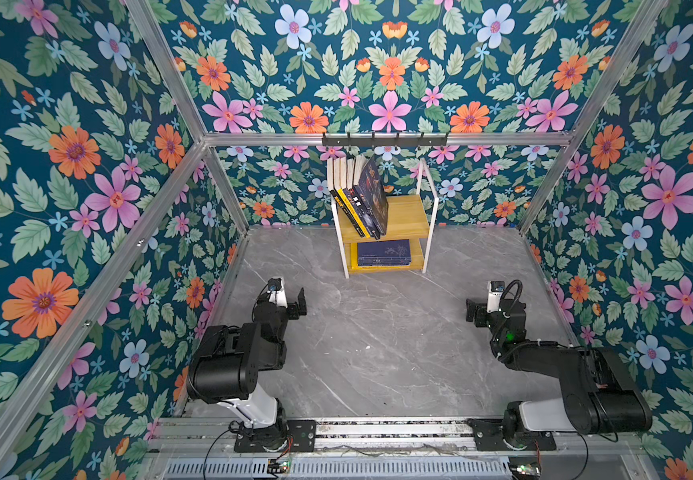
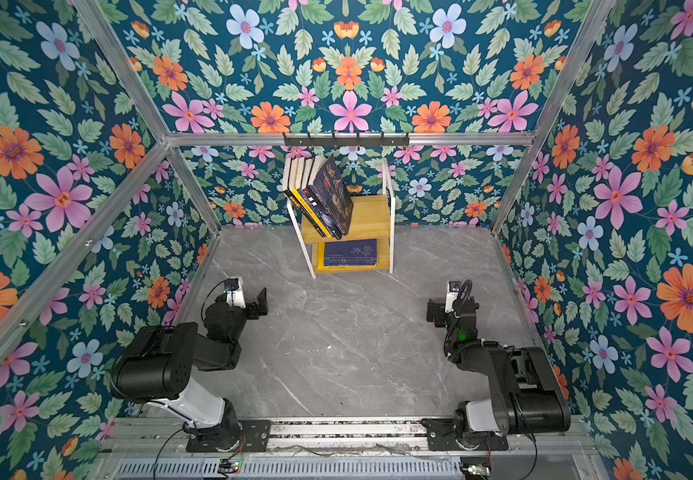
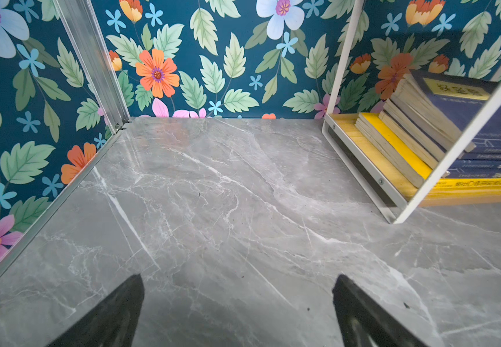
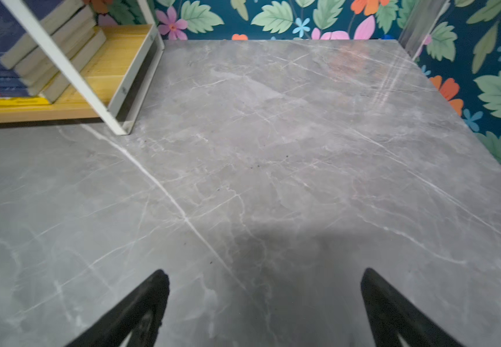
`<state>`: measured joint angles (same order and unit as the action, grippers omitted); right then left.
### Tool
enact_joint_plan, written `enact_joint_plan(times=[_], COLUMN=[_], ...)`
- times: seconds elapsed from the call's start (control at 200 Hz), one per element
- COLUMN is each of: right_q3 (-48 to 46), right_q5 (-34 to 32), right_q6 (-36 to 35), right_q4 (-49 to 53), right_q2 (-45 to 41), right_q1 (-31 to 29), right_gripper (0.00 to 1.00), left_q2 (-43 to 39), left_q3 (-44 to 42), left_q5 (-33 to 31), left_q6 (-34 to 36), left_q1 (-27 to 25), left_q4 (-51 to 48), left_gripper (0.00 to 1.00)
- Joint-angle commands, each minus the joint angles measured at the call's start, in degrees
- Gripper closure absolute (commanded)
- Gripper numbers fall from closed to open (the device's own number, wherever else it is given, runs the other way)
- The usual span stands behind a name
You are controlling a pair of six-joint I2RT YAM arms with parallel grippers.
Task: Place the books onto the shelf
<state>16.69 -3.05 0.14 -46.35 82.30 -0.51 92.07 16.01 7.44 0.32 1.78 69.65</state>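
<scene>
The shelf [image 1: 409,216] [image 2: 372,216] stands at the back middle of the table against the wall. On its upper board several books [image 1: 361,195] [image 2: 324,193] stand on end and lean left, navy, black and yellow spines facing me. A flat stack of books [image 1: 383,252] [image 2: 350,252], a navy one on top, lies on the lower board; the left wrist view shows this stack [image 3: 417,120], the right wrist view too [image 4: 48,45]. My left gripper [image 1: 298,303] [image 3: 238,279] hovers open and empty over bare table at near left. My right gripper [image 1: 473,311] [image 4: 265,272] is open and empty at near right.
A black hook rail [image 1: 384,140] runs along the aluminium bar above the shelf. Floral walls with aluminium posts close in the grey marble table [image 1: 378,340] on three sides. Both arm bases sit on a rail at the front edge.
</scene>
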Motion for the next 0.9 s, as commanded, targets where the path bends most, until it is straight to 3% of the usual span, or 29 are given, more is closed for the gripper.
enact_joint_plan(times=[0.0,0.06,0.12,0.895], right_q3=[1.4,0.6,1.2,1.0], right_q5=[-0.6,0.5,0.7,0.5], right_q6=[3.5,3.8,4.0,3.7], right_q4=[-2.3,-6.4,-2.8,-4.1], right_q2=[-0.4,0.9,-0.4,0.1], right_q1=[1.2,2.3,2.3,2.3], right_gripper=[0.01,0.01,0.01,0.01], left_q2=[0.0,0.1,0.0,-0.1], left_q3=[0.2,0.2,0.2,-0.4], left_q5=[-0.2,-0.2,-0.1,0.3], left_q6=[-0.1,-0.1,-0.1,-0.1], left_q1=[0.0,0.1,0.0,0.1], left_q4=[1.2,1.3,1.3,2.2], left_gripper=[0.00,0.00,0.00,0.00])
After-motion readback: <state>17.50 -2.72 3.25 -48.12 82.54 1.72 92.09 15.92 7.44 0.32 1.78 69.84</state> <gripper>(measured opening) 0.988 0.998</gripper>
